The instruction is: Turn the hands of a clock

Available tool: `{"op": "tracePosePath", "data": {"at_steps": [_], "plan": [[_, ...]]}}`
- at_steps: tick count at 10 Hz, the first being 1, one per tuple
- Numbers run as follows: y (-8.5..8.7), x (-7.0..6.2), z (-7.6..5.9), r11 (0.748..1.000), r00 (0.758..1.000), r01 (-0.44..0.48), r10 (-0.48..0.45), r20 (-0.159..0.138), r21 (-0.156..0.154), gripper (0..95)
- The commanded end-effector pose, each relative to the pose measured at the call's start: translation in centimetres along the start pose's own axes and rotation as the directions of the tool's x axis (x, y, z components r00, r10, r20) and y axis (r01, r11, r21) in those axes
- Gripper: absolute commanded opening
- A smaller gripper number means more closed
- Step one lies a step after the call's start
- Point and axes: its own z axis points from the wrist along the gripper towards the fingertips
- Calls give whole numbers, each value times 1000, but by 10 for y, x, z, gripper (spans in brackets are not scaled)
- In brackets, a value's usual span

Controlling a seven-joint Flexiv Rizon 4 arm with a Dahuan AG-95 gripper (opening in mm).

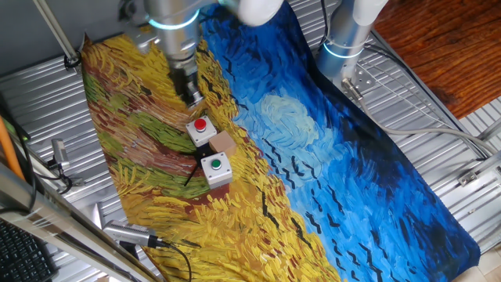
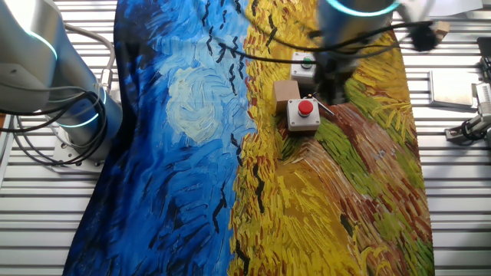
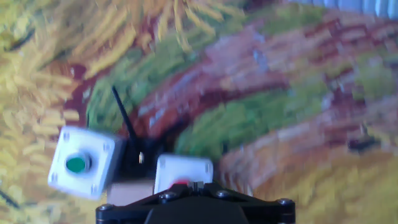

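Observation:
No clock face shows clearly in any view. A small black part [image 3: 140, 155] with a thin black rod [image 3: 121, 109] lies between a white box with a red button [image 1: 201, 129] and a white box with a green button [image 1: 215, 168]. A brown block [image 1: 225, 142] touches them. My gripper [image 1: 193, 98] hangs just above and behind the red-button box [image 2: 303, 113], with its fingers together and nothing in them. In the hand view my gripper [image 3: 196, 185] sits at the bottom edge over the red-button box [image 3: 183, 171], and the green-button box [image 3: 81, 163] is to the left.
A painted blue and yellow cloth [image 1: 329, 180] covers the slatted metal table [image 1: 438, 149]. A second arm's base [image 1: 344, 39] stands at the cloth's far edge, also in the other fixed view [image 2: 69, 115]. Metal tools [image 1: 133, 233] lie off the cloth's near corner.

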Motion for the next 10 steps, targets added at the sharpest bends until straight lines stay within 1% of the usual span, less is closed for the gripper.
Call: {"op": "tracePosePath", "data": {"at_steps": [1, 2, 3, 4, 6, 8, 9, 10], "plan": [[4, -26, -1, 1000, 1000, 21, -21, 5, 4, 0], [5, -31, 0, 1000, 1000, 27, -27, 5, 6, 0], [6, -35, 5, 999, 999, 45, -46, 10, 7, 0], [6, -36, 6, 999, 999, 49, -49, 12, 7, 0], [5, -36, 16, 998, 998, 64, -64, 16, 7, 0], [5, -34, 17, 998, 998, 67, -67, 18, 6, 0], [5, -34, 17, 996, 996, 88, -88, 33, 1, 0], [5, -34, 17, 993, 992, 113, -112, 53, -17, 0]]}}
